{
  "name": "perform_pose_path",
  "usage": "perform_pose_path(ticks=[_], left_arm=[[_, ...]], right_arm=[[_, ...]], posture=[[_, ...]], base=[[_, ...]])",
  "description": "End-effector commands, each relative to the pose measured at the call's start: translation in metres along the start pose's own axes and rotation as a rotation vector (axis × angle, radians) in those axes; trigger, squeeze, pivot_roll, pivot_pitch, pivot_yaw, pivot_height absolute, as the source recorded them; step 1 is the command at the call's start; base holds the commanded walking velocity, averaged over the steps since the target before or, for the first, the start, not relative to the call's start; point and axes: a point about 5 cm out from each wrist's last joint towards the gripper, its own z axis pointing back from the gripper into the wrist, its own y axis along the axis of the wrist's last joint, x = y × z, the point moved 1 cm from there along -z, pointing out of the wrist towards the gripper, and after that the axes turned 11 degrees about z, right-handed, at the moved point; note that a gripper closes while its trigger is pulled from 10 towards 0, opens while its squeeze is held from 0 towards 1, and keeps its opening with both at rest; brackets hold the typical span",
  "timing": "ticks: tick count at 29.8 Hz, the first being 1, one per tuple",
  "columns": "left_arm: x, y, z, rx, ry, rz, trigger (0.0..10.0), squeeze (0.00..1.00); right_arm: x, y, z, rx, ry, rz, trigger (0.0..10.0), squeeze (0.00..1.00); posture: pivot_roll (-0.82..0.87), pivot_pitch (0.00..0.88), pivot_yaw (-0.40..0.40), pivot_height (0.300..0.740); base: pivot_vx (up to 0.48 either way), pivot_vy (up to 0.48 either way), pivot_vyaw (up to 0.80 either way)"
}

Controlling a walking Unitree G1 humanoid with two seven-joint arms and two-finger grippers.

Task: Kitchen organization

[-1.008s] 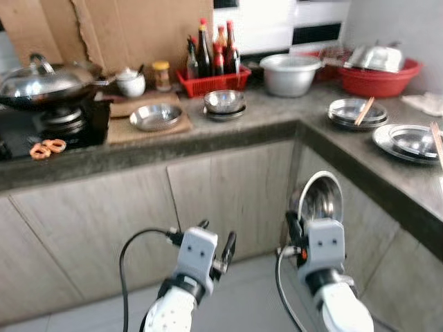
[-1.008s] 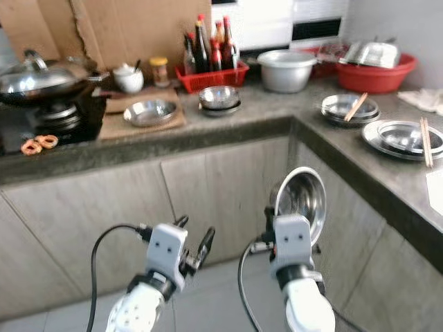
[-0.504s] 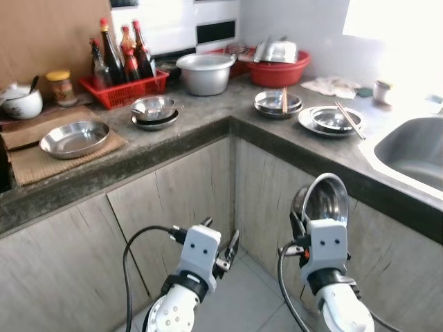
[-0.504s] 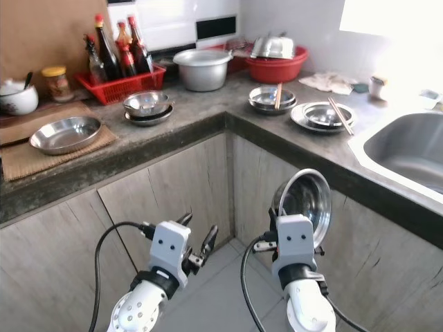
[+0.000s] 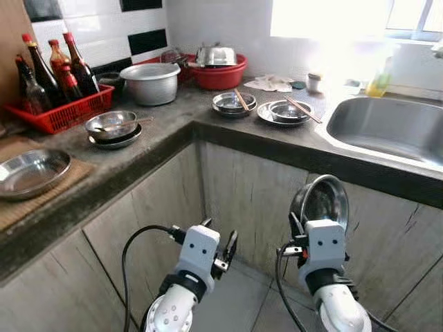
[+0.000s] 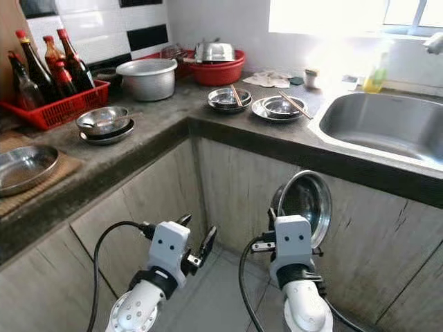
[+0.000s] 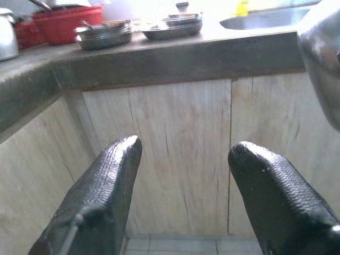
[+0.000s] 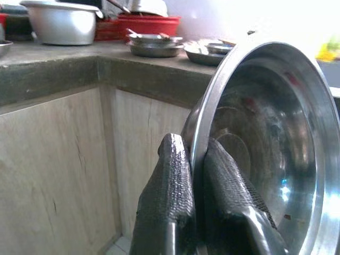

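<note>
My right gripper [image 5: 300, 228] is shut on the rim of a shiny steel bowl [image 5: 324, 202], holding it upright on edge in front of the cabinet. The right wrist view shows both fingers [image 8: 175, 202] pinching the steel bowl [image 8: 271, 143] at its rim. My left gripper [image 5: 220, 242] stands open and holds nothing, low before the cabinet doors; its spread fingers [image 7: 101, 196] frame a wooden door. A steel sink [image 5: 387, 128] is set in the counter at the right.
On the grey L-shaped counter [image 5: 173, 131] stand stacked steel bowls [image 5: 111, 128], plates with chopsticks [image 5: 284, 111], a grey pot [image 5: 149, 81], a red basin [image 5: 218, 69], a red crate of bottles [image 5: 52, 104] and a steel dish [image 5: 28, 173]. Tiled floor lies below.
The camera has swung right: the wok and stove have left the picture and the sink has come in. Both grippers hold the same pose, the bowl still pinched.
</note>
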Motion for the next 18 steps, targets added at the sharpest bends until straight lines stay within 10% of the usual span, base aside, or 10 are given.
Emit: perform_pose_path(ticks=[1,18], left_arm=[[0.0006,0.0043,-0.0024,0.012,-0.01,0.0,10.0,0.0],[0.0033,0.0008,-0.0043,-0.009,-0.041,-0.038,10.0,0.0]], right_arm=[[0.0022,0.0039,-0.0005,0.013,-0.016,0.006,10.0,0.0],[0.0018,0.0005,-0.0016,-0.009,-0.035,0.03,10.0,0.0]], posture=[[0.1,0.001,-0.006,0.74],[0.09,0.001,0.002,0.74]], base=[[0.0,0.439,-0.79],[0.0,0.142,-0.55]])
